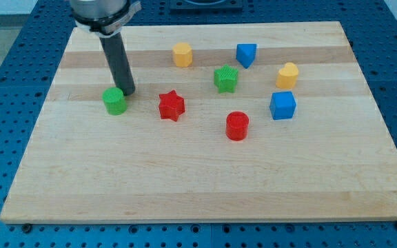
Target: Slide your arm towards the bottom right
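The arm carries no hand, only a rod; the tip [128,91] sits in the frame's upper left, just beside the green cylinder [114,100]. Heading lower left across the worktop [185,179], it should steer clear of the red star [171,106] and red cylinder [237,126].

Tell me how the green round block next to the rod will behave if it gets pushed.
The green round block is squat and stands on a flat end, so it will probably slide, not tip. My tip sits at its upper right, off-centre, so it may veer aside. The wooden board looks smooth, so little should resist it.
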